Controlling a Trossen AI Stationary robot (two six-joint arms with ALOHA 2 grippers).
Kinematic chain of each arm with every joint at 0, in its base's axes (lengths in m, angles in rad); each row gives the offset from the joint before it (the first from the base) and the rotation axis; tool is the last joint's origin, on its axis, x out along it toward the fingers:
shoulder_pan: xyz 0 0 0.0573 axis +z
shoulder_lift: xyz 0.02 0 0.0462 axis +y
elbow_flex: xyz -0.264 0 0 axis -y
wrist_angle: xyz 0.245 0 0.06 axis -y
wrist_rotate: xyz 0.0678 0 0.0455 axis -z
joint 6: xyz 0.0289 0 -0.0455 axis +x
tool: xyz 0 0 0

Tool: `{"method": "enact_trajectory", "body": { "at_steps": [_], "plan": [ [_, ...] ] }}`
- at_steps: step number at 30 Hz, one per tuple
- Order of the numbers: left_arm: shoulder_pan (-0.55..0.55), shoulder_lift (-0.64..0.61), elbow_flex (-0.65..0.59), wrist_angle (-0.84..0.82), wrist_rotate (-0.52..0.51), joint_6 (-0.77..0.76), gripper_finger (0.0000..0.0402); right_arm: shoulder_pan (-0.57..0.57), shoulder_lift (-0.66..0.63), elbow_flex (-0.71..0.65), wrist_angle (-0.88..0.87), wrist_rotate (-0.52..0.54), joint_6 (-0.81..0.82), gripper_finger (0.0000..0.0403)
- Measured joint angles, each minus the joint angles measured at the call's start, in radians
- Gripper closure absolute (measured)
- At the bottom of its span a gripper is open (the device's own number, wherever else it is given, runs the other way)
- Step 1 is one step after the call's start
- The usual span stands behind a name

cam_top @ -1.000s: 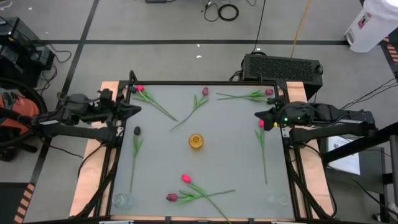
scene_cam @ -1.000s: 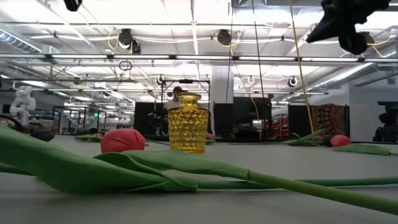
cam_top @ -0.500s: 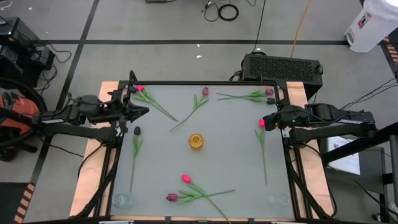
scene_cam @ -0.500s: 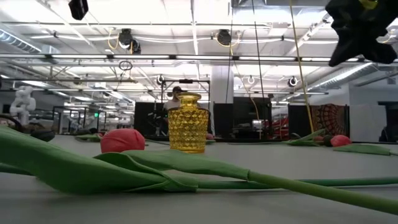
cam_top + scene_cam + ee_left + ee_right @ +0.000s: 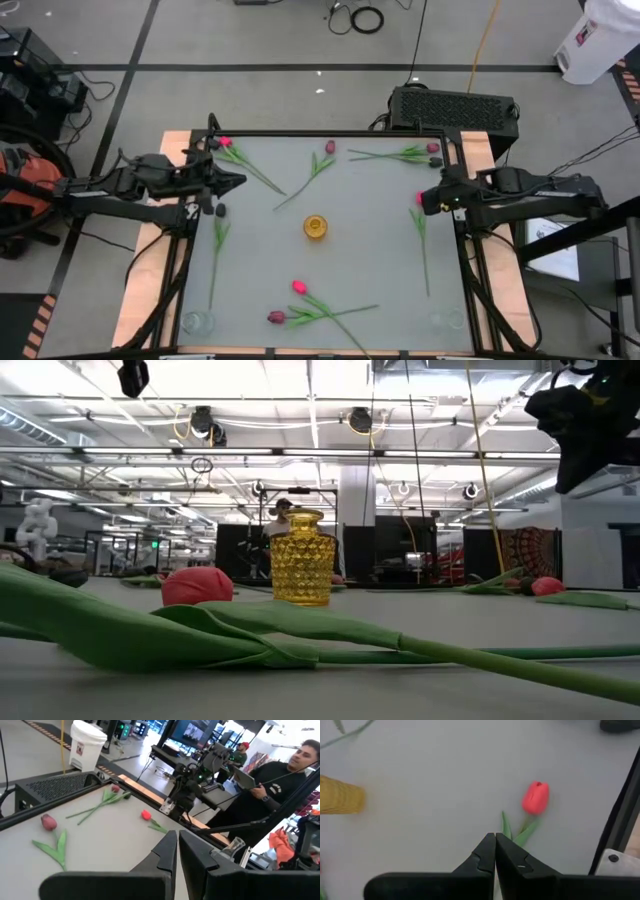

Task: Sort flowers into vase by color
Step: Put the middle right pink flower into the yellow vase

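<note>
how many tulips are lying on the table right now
8 artificial tulips: pink one far-left corner, maroon one far middle, pink and near-black far-right, near-black one left edge, red one right edge, pink and maroon near edge. More may be hidden.

My way across the middle of the table (image 5: pixel 370 280) is open except for the yellow vase (image 5: pixel 316 227) standing at centre frame. Tulips (image 5: pixel 322 308) clutter the lower centre, more lie along the upper edge (image 5: pixel 398 154), and single stems run down the left side (image 5: pixel 218 240) and right side (image 5: pixel 424 240).
</note>
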Motion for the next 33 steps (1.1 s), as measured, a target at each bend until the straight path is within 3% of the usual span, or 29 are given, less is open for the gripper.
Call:
{"method": "enact_trajectory", "body": {
  "at_steps": [6,19,33],
  "plan": [
    [0.0,0.0,0.0,0.0,0.0,0.007,0.0375,0.0,0.053,0.0,0.0,-0.037,0.0,0.0388],
    [0.0,0.0,0.0,0.0,0.0,0.006,0.0375,0.0,0.116,0.0,-0.026,-0.034,0.0,0.0288],
    [0.0,0.0,0.0,0.0,0.003,0.005,0.0375,0.0,0.154,0.0,-0.031,-0.005,0.014,0.0277]
  ]
}}
